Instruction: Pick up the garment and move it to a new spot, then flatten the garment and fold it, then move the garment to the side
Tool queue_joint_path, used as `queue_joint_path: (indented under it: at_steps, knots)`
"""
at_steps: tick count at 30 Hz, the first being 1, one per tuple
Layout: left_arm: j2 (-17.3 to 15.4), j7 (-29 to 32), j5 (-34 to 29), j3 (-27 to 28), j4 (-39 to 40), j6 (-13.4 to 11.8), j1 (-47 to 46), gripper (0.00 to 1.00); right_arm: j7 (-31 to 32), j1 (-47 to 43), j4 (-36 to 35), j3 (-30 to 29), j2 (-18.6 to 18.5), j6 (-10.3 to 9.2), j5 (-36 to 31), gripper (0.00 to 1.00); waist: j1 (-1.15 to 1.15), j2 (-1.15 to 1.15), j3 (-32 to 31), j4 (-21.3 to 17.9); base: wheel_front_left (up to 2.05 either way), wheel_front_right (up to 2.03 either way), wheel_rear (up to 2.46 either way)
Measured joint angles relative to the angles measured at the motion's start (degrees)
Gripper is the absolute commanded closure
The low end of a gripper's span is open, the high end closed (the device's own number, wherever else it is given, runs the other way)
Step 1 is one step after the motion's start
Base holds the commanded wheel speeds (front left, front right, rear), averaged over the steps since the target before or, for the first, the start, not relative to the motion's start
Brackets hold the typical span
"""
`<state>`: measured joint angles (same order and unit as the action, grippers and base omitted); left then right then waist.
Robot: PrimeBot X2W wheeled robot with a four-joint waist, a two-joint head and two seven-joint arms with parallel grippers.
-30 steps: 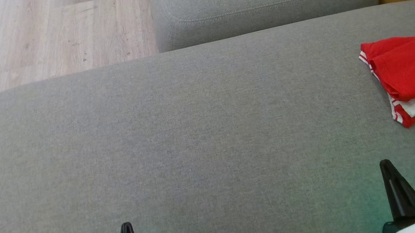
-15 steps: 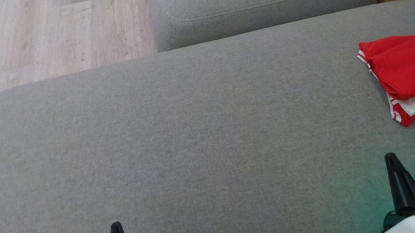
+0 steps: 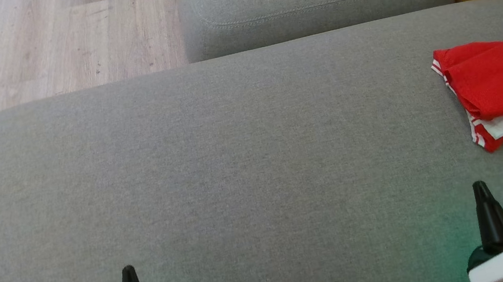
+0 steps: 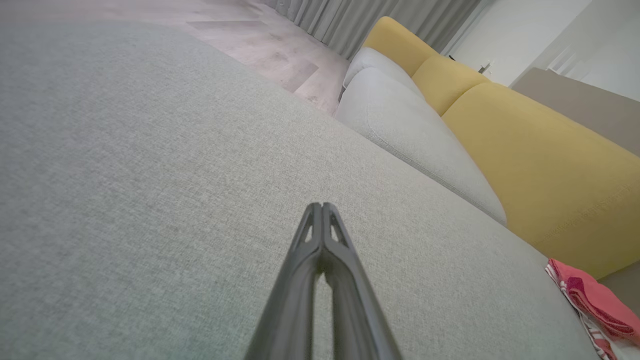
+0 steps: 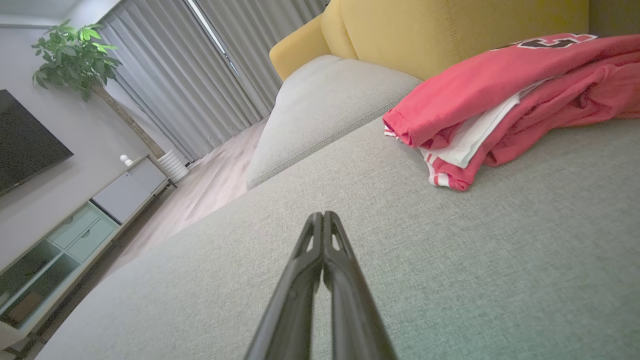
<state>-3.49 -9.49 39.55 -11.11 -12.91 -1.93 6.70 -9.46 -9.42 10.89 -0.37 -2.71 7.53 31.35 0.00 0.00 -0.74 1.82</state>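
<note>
left hand shifted left; right hand shifted right

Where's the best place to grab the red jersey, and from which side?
Probably the striped-trim corner of the red jersey, nearest the right gripper. The folded layers stack thick there above the grey cushion, so open the fingers and come in low from the robot's side.

A wide grey sofa seat carries a red garment, perhaps loosely folded, lying toward its right side with a white layer showing.
</note>
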Motion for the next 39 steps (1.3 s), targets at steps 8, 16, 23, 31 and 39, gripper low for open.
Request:
queue_joint_path:
  at_steps: [8, 16, 23, 31, 39]
  knots:
    - [-0.07, 1.35, 5.06, 0.69, -0.18, 0.87, -0.79, 1.00, 1.22, 1.83, 0.36, -0.25, -0.07, 0.01, 5.77, 1.00, 0.00, 0.00, 0.09, -0.17, 0.00, 0.00, 0.00]
    - [-0.21, 2.43, 10.06, 1.96, -0.47, 1.52, -1.68, 1.00, 2.44, 1.94, 0.83, -0.55, -0.09, 0.00, 11.49, 1.00, 0.00, 0.00, 0.17, -0.34, 0.00, 0.00, 0.00]
    - [-0.23, 3.45, 14.49, 2.87, -0.69, 2.49, -2.24, 1.00, 3.52, 3.76, 1.10, -0.88, -0.13, 0.00, 16.59, 1.00, 0.00, 0.00, 0.25, -0.48, 0.00, 0.00, 0.00]
    - [-0.34, 4.60, 18.75, 3.90, -0.87, 3.09, -3.23, 1.00, 4.66, 4.20, 1.38, -1.52, -0.15, 0.00, 21.48, 1.00, 0.00, 0.00, 0.32, -0.63, 0.00, 0.00, 0.00]
    - [-0.36, 5.89, 23.66, 5.45, -1.22, 3.97, -3.82, 1.00, 5.80, 5.30, 2.01, -1.87, -0.20, 0.00, 27.14, 1.00, 0.00, 0.00, 0.41, -0.80, 0.00, 0.00, 0.00]
